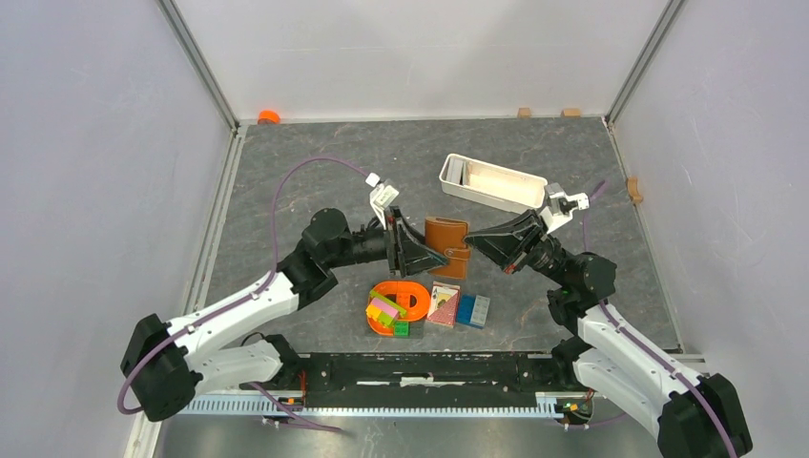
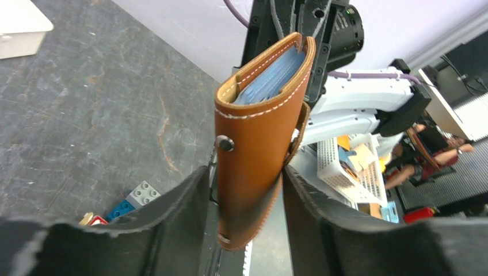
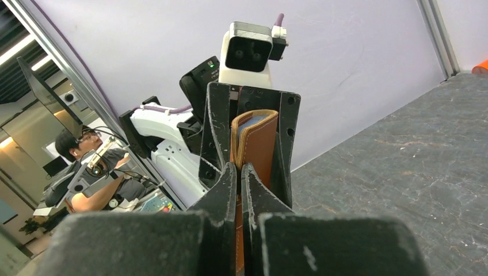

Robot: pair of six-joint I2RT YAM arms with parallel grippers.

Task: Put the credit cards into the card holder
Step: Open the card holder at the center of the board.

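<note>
I have the card holder [image 1: 446, 234] caught between both arms on the near side of the white tray [image 1: 491, 183], close to the tray but not touching it. The right end effector [image 3: 239, 169] comes in from the tray's near right and is clenched on one thin edge of the brown leather, its two fingers pinched together with only a strip of the holder between them. The left end effector [image 2: 246, 178] reaches in from the tray's near left. Its fingers [image 2: 178, 218] stand close along both faces of the holder, and I cannot tell from my screens whether they press on it or merely bracket it. The credit cards [image 2: 270, 80], bluish and stacked, sit inside the fold, their edges showing at the holder's open end; a small metal stud marks its outer face. Farther from the tray, toward the arm bases, the dark counter [image 1: 315, 191] carries an orange curved piece [image 1: 405, 298] loaded with coloured blocks, a red playing-card pack [image 1: 444, 303] and blue blocks [image 1: 473, 310], side by side in a row.
</note>
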